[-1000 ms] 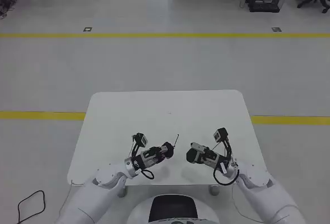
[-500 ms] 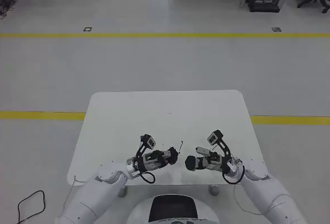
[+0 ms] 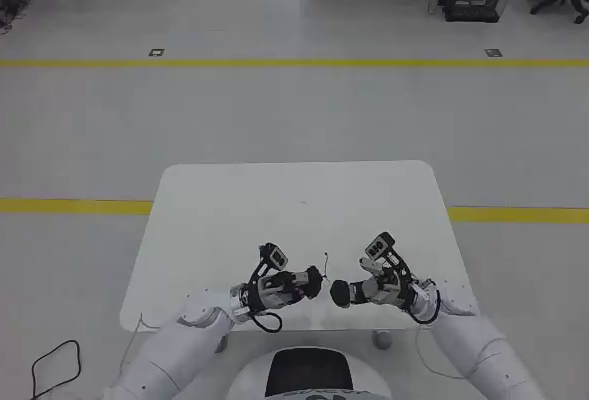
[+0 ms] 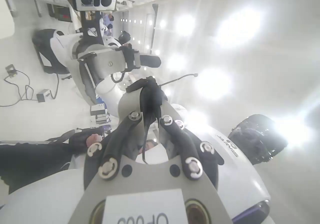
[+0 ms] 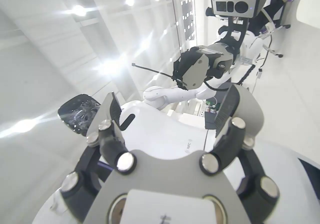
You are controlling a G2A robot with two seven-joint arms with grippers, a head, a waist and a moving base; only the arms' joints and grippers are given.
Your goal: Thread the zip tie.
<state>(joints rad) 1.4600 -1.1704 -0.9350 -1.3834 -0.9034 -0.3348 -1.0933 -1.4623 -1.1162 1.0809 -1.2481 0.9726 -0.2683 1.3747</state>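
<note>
Black plastic zip tie [image 4: 176,80]: thin strap, one end jutting toward the far side of the table, the rest trailing back past the fingers.
Left gripper [image 4: 150,90]: pressed together on the strap, above the near edge of the white table [image 3: 294,195].
Right gripper [image 5: 170,107]: fingers spread, nothing between them; faces the tie, near but apart.
Progress: tie lifted and presented — no loop formed, threading apparently not begun.
Left to do: take the free end, feed it through the head.
</note>
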